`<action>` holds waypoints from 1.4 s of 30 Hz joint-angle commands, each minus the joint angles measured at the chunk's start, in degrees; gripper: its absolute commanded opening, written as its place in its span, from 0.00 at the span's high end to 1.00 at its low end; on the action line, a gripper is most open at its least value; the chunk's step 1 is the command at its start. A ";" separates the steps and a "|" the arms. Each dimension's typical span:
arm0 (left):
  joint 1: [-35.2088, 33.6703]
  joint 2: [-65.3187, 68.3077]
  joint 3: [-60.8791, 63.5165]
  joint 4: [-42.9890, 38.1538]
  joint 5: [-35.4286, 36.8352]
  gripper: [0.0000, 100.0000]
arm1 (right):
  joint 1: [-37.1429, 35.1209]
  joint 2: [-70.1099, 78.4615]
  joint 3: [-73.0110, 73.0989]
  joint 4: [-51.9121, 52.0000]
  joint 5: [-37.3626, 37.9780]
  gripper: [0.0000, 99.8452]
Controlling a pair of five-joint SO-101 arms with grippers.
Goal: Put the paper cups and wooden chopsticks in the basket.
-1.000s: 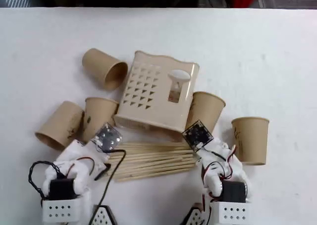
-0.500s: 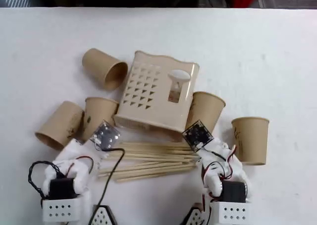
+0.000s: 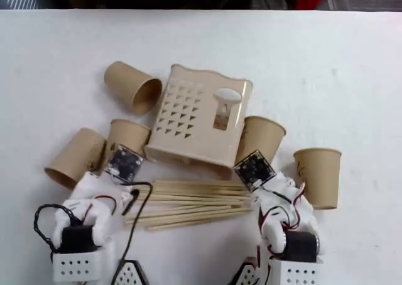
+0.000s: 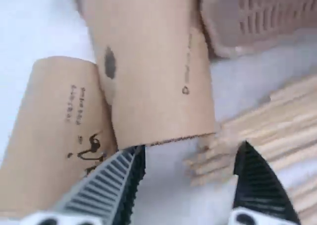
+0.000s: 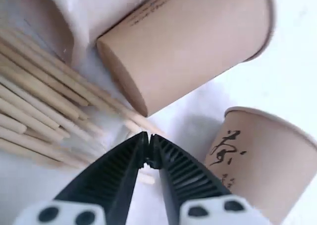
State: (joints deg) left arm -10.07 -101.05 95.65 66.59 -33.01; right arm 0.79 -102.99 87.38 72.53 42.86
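Note:
The perforated beige basket [image 3: 201, 122] lies mid-table with paper cups around it. In the left wrist view, my left gripper [image 4: 190, 153] is open, its fingers just short of the base of a lying cup [image 4: 148, 71] that rests beside another cup [image 4: 54, 121]. Wooden chopsticks [image 3: 188, 203] lie in a loose bundle in front of the basket, between the two arms. My right gripper [image 5: 147, 140] is shut and empty over the chopstick ends [image 5: 44, 111], just short of a cup [image 5: 188, 41] that leans on the basket. Another cup [image 5: 252, 155] lies beside it.
One more cup [image 3: 132, 87] lies on its side at the basket's far left corner. The left arm [image 3: 94, 203] and right arm [image 3: 279, 209] sit at the table's near edge. Open white tabletop [image 3: 339, 65] stretches to the far right.
My left arm has swung left and forward, off the chopsticks toward the two cups. My right arm has edged slightly forward. The cups, basket and chopsticks have barely shifted.

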 commanded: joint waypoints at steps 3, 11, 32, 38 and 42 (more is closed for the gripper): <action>-0.13 -0.48 -10.46 -0.79 12.04 0.83 | 0.31 0.22 -8.88 0.04 -0.35 0.98; -0.48 -0.48 -13.71 -3.08 19.78 0.78 | -0.04 5.67 -22.33 0.04 -3.78 0.98; -0.48 -0.48 -10.11 -4.92 24.62 0.77 | -14.99 97.27 -88.88 -0.22 -33.85 0.98; -0.57 -0.48 -9.93 -4.84 24.62 0.77 | -14.46 113.98 -99.25 -0.13 -35.96 0.83; -0.57 -0.48 -9.93 -4.84 24.62 0.77 | -14.46 122.51 -105.76 -0.22 -35.96 0.77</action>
State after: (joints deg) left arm -10.07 -101.05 86.07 62.99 -8.40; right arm -13.54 16.31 -12.04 72.26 7.43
